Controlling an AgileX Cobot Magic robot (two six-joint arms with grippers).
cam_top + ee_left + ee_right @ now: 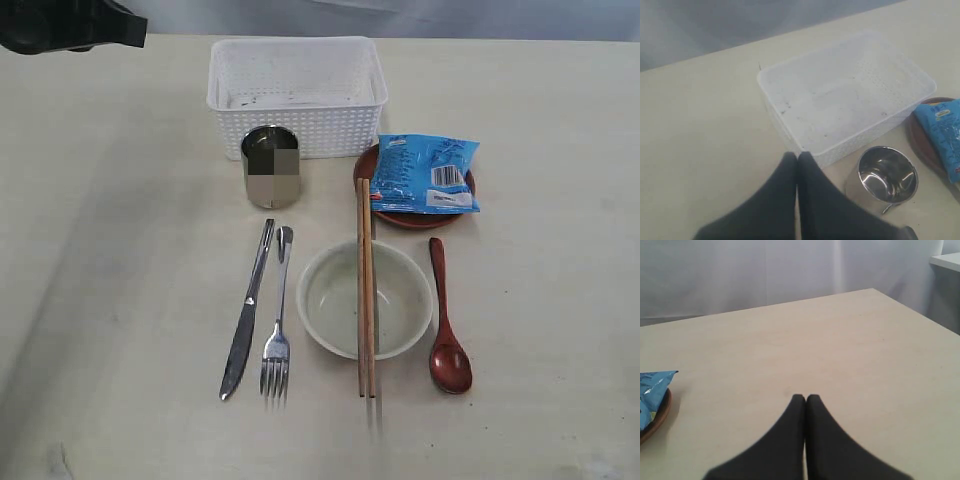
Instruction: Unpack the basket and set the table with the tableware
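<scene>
Left gripper [797, 157] jaws together, empty. White mesh-walled basket [865, 137] sits just ahead of its tips and looks empty; shiny steel mug [887, 175] is beside them. Right gripper [806, 399] also pinched closed, nothing held, bare matte table [815, 340] ahead. Setting looks done. I'd lift both straight up, clear of the light basket.

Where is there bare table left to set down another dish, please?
Widest bare table lies left of the knife and cup, and right of the spoon and plate. A narrower strip runs past the tips of the fork and chopsticks. The middle is crowded: basket, cup, plate and bowl sit close together.
</scene>
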